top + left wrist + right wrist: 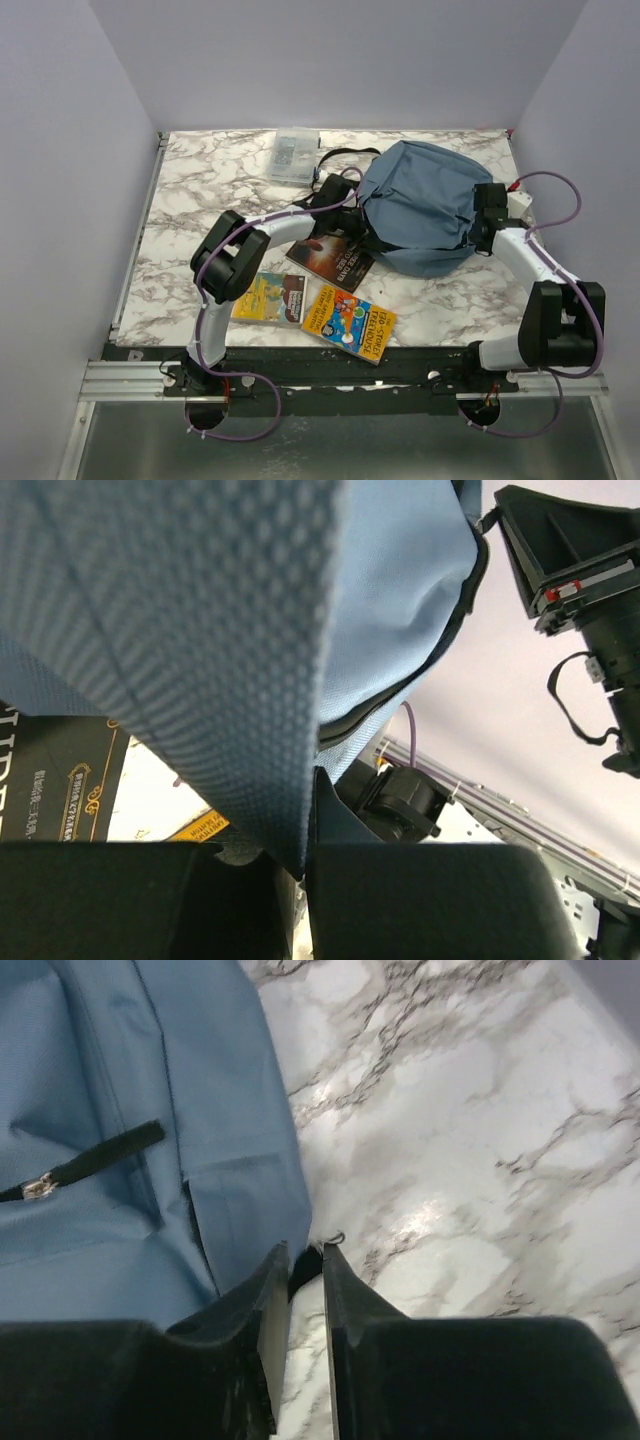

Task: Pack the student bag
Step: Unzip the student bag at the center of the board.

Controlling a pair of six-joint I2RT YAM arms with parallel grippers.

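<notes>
Blue student bag [420, 205] cloth sits clamped in the left fingers [420, 900], likely holding its mouth up. Whether the right fingers [255, 1305] grip its hem, I cannot tell.

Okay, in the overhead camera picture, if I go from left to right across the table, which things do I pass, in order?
yellow book → orange book → student bag. The clear box and the dark book overlap these sideways, so I left them out.
</notes>
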